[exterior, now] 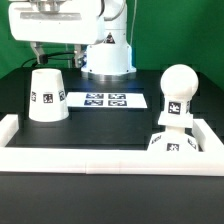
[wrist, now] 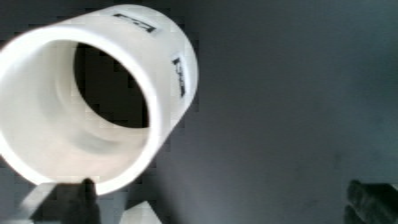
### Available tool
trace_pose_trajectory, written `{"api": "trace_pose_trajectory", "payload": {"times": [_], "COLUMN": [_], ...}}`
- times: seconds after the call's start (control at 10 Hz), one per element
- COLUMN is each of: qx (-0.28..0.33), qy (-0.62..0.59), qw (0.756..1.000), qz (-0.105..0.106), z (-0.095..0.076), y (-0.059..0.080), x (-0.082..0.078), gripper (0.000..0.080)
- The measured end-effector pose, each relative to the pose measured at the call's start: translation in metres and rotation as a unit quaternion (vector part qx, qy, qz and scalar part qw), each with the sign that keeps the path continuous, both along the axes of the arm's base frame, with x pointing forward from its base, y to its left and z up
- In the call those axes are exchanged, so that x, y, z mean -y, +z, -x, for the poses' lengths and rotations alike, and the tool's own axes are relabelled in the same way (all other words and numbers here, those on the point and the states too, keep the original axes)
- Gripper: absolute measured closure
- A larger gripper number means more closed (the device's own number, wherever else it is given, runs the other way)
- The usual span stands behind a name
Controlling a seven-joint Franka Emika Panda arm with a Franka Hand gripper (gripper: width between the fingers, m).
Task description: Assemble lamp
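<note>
The shade (exterior: 47,95) is sitting about midway between the table's (exterior: 100,190) far and near edges on the exterior view's left, beside the marker board (exterior: 105,100). The bulb (exterior: 176,92) is standing on the base (exterior: 172,143) against the near rail (exterior: 100,160), at the exterior view's right. The gripper (wrist: 222,200) is hanging above the shade with its fingers (wrist: 71,200) spread wide, gripping nothing.

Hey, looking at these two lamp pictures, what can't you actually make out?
- Claw: the wrist view's edge cuts both fingers; in the exterior view it is small and dark above the shade. Still, it is plainly open.
- Base: exterior view, the white rail hides its lower part.
- Bulb: exterior view, its stem's joint with the base is too small to judge.
- Tags on the shade: wrist view, blurred.
</note>
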State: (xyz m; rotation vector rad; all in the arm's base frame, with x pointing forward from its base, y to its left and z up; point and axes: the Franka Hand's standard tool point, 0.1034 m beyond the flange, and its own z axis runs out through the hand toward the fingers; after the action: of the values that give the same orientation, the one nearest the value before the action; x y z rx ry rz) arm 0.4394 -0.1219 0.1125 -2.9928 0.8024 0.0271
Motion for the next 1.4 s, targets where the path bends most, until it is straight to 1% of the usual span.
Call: {"api": "trace_pose_trajectory", "payload": {"times": [0.2,0.7,0.8,0.9,1.0,1.2,1.3,1.4], "qx": [-0.007,-0.011,-0.01,-0.01,-0.011,-0.011,-0.012,-0.012], "qy": [-0.004,0.002,0.003,0.003,0.003,0.003,0.003,0.003], "qw": [1.0,1.0,1.0,1.0,1.0,1.0,1.0,1.0], "qz": [0.001,0.018,0.018,0.018,0.018,0.018,0.018,0.018], "z": [0.008,0.011,0.011,0.01,0.011,0.011,0.011,0.011], "y": [-0.01,-0.028,-0.028,-0.027,-0.028,-0.028,-0.029,-0.029], "x": [-0.002,-0.001,-0.002,-0.002,-0.002,-0.002,-0.001,-0.001], "gripper": [0.0101,0.0101,0.0101,0.0128,0.0128,0.0482,0.0618,0.0618]}}
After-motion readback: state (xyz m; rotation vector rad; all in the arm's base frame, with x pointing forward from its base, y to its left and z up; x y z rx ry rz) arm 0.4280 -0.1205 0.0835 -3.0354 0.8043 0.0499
